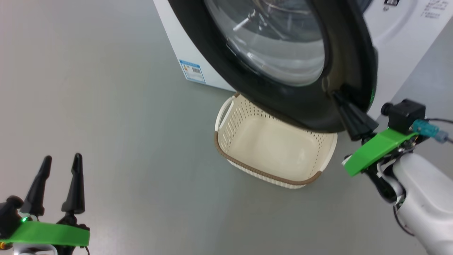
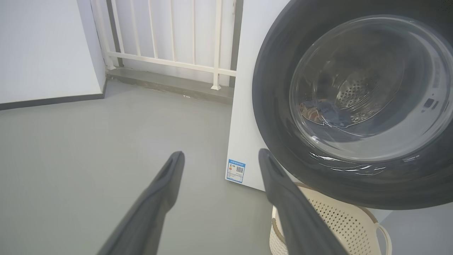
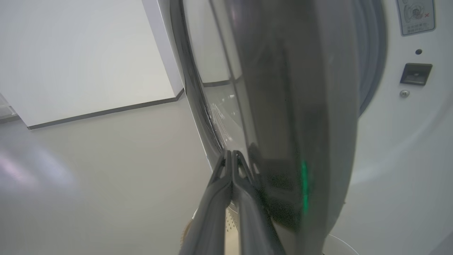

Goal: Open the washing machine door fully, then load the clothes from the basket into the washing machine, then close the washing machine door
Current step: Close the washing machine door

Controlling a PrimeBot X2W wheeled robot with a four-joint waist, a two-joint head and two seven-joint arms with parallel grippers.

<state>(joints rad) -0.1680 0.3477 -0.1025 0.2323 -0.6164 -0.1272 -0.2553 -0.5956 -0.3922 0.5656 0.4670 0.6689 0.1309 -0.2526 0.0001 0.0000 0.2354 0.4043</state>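
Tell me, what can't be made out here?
- Head view: far end of the basket, hidden by the washing machine door.
- Left wrist view: clothes, too dim behind the glass for detail.
- Head view: blue label, print too small.

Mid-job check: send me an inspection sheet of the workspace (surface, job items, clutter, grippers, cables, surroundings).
surface: grey floor, smooth.
washing machine: white, blue label on its front.
washing machine door: ajar, hanging over the basket.
basket: on the floor, looks empty.
clothes: blue and orange cloth, dimly seen through the door glass.
clutter: nothing seen.
left gripper: open, holding nothing.
right gripper: shut, tips at the door's edge.
cables: thin dark cable from a teal plug at the right wrist.
surroundings: white railing, pale wall.
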